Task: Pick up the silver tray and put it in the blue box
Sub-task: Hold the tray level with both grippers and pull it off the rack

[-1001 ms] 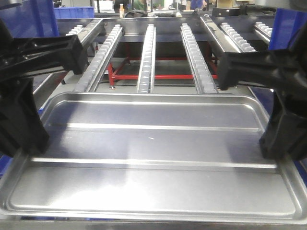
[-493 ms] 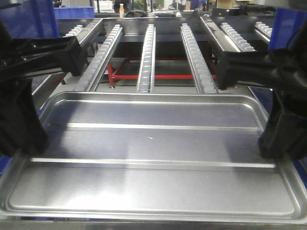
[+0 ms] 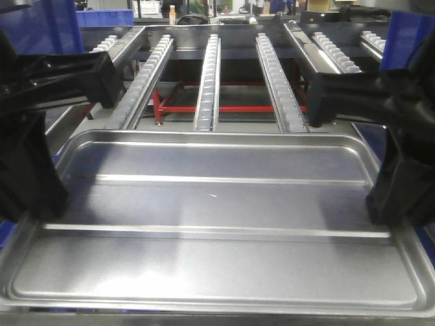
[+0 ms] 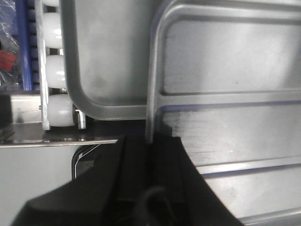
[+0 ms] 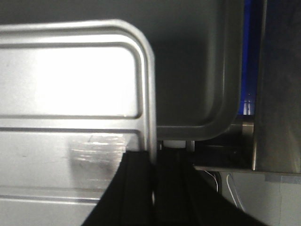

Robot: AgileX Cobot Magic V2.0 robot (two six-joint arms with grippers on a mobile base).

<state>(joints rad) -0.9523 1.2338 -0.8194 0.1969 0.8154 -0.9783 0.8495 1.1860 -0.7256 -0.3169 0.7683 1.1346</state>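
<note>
**Left pincer**: black fingers closed on the left short rim of the silver tray, with the rim running in between them.

**Right pincer**: closed the same way on the opposite short rim, near a rounded corner.

**Silver tray:** held level between the two pincers. Its two lengthwise ridges are visible and the floor is bare. It lies close over a wider tray, whose flared rim juts out past it in both wrist views. Whether the two trays touch cannot be told.

**Roller rails**: run away behind the tray, over a red frame.

**Blue box**: probably the blue wall at right rear. A similar blue wall stands at left rear, and which one is meant cannot be told.

**Step in hand:** the grasp looks complete and the carry has not begun.

**Next move:** keep both arms still and the tray level as the body starts to move, so the rim does not slip or twist. Then travel to the box and lower the tray flat inside.
</note>
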